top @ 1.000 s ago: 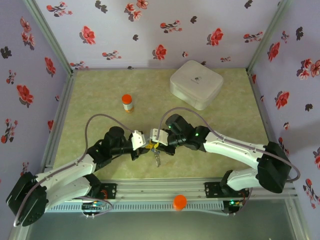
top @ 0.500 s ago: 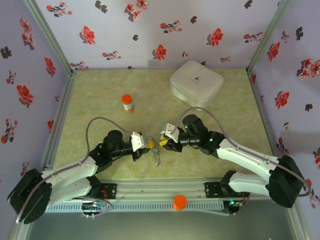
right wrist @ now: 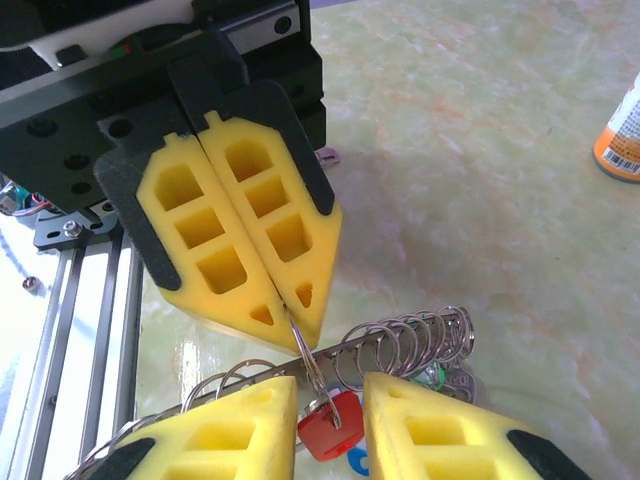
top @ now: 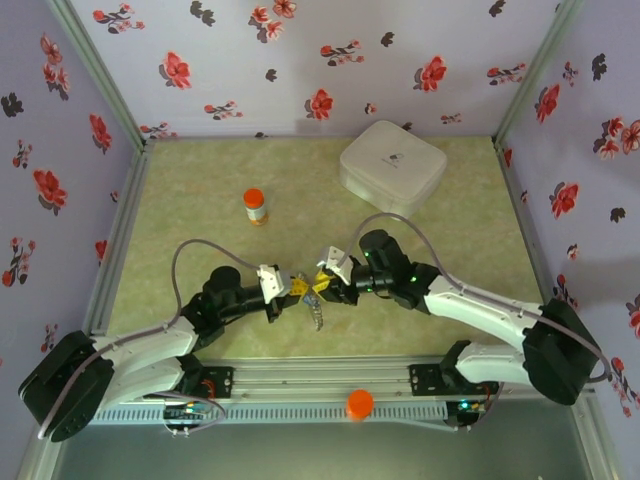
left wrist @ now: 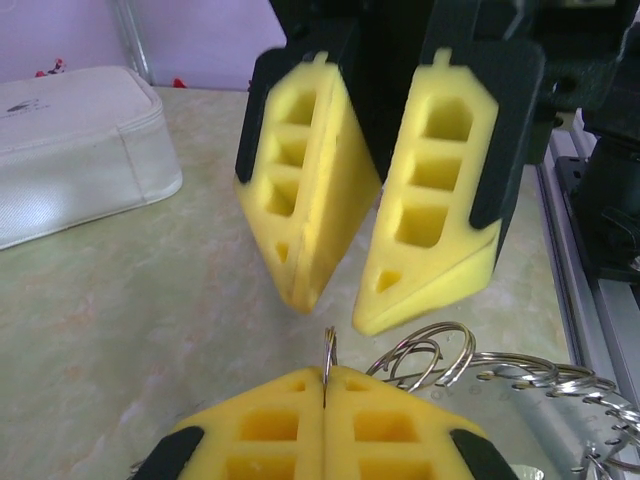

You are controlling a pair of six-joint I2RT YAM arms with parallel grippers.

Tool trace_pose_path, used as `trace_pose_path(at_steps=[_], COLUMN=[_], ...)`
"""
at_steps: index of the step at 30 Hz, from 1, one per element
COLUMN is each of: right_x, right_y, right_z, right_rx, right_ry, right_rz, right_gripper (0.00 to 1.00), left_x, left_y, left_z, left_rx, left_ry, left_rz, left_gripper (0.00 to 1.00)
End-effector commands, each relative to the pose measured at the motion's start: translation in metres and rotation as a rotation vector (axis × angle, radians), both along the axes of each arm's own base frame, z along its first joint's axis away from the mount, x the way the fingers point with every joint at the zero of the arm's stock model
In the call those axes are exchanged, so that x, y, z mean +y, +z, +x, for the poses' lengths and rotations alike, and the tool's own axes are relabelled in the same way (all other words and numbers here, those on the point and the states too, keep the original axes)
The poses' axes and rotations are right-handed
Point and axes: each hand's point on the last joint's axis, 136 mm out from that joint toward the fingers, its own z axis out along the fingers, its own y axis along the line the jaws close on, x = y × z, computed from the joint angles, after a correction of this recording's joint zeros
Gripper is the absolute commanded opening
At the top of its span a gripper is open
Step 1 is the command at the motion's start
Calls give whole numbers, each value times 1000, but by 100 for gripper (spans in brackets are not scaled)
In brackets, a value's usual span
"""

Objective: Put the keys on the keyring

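A red-headed key [right wrist: 335, 430] hangs from a thin wire ring [right wrist: 312, 365], and my left gripper [right wrist: 290, 312] is shut on the top of that ring [left wrist: 328, 352]. My right gripper [right wrist: 330, 400] stands open with the red key between its fingers, a gap showing on the right side. Below them lies the keyring [right wrist: 400, 345], a thin metal strip strung with several wire rings, with green [right wrist: 430, 376] and blue key parts under it. Seen from above, both grippers [top: 290, 288] [top: 325, 283] meet tip to tip over the hanging keys [top: 316, 314].
An orange-capped bottle [top: 255, 206] stands at the back left and a white zipped case [top: 392, 167] at the back right. The aluminium rail [top: 330, 375] runs along the near edge, with an orange cap [top: 359, 403] below it. Flowered walls close in three sides.
My right gripper opened, drew back to the right, then came in again toward the left gripper. The left gripper closed on the ring and shifted slightly.
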Motion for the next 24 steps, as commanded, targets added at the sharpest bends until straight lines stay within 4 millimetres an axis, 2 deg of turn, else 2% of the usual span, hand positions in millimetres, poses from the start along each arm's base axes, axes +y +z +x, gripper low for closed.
trace_pose_path(at_steps=[1, 15, 20, 22, 24], right_x=[7, 15, 15, 14, 12], right_y=[9, 15, 20, 22, 20], right_z=[0, -5, -8, -8, -9], right_rx=[11, 24, 19, 12, 8], right_ry=[18, 74, 89, 94, 97], right_rz=[45, 72, 84, 82, 64], right_gripper=[23, 13, 0, 0, 0], left_x=[0, 0, 2, 4, 5], left_y=[21, 27, 26, 24, 23], left_z=[-2, -4, -3, 0, 2], left_rx=[-48, -58, -66, -78, -96], left_ry=[-6, -16, -7, 16, 24], left_rz=[-83, -113, -97, -77, -42], left_gripper=[0, 0, 0, 11, 16])
